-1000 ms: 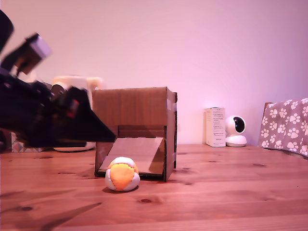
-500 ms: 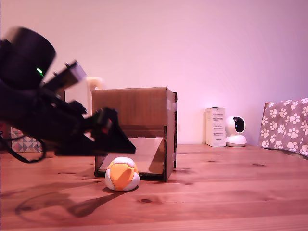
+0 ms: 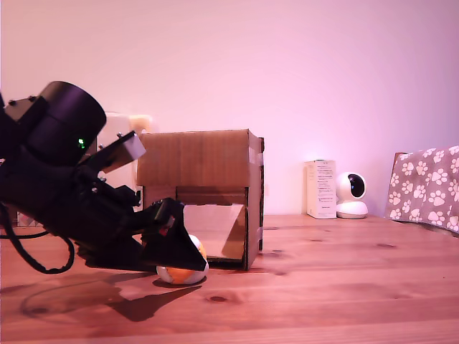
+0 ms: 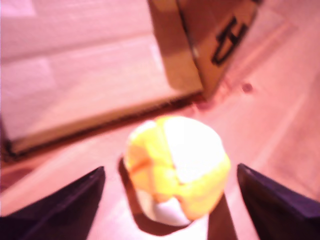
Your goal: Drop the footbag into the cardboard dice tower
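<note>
Having swung down within the last second, the gripper straddles the footbag with jaws wide, just before the cardboard dice tower, poised to grasp.

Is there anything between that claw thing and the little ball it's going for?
Nothing visible. In the wrist view the footbag lies on bare wooden table, with the gripper open and its jaws standing apart on either side of it. The cardboard dice tower stands just behind the ball, not in the path.
</note>
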You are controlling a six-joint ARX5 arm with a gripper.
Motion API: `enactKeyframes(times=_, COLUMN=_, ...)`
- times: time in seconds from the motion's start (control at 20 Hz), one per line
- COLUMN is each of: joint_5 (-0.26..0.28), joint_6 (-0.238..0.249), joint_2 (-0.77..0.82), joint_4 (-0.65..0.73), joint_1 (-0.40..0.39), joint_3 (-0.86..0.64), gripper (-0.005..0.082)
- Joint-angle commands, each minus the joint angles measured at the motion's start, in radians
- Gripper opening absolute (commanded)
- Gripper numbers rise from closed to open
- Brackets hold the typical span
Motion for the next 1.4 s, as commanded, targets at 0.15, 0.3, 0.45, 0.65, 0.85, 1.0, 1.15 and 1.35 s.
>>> enactKeyframes(times=0.15, joint_5=0.003, joint_6=0.003, joint_2=0.023, joint_4=-0.012, joint_1=-0.006, joint_3=0.023, gripper=0.016)
enactKeyframes(times=0.3, joint_5=0.02, joint_6=-0.007, joint_2=0.002, joint_4=-0.058, joint_1=-0.005, joint_3=0.026, gripper=0.0159)
enactKeyframes(times=0.45, joint_5=0.039, joint_6=-0.007, joint_2=-0.066, joint_4=-0.164, joint_1=-0.005, joint_3=0.026, gripper=0.0159)
enactKeyframes(times=0.65, joint_5=0.049, joint_6=-0.03, joint_2=-0.198, joint_4=-0.292, joint_1=-0.005, joint_3=0.026, gripper=0.0159)
enactKeyframes(times=0.85, joint_5=0.055, joint_6=-0.029, joint_2=-0.34, joint_4=-0.441, joint_1=-0.006, joint_3=0.026, gripper=0.0159)
enactKeyframes(times=1.0, joint_5=0.055, joint_6=-0.03, joint_2=-0.459, joint_4=-0.52, joint_1=-0.005, joint_3=0.026, gripper=0.016)
enactKeyframes(times=1.15, joint_5=0.052, joint_6=-0.029, joint_2=-0.589, joint_4=-0.508, joint_1=-0.005, joint_3=0.026, gripper=0.016)
enactKeyframes(times=1.35, joint_5=-0.01, joint_6=-0.029, joint_2=-0.684, joint_4=-0.369, joint_1=-0.005, joint_3=0.026, gripper=0.016)
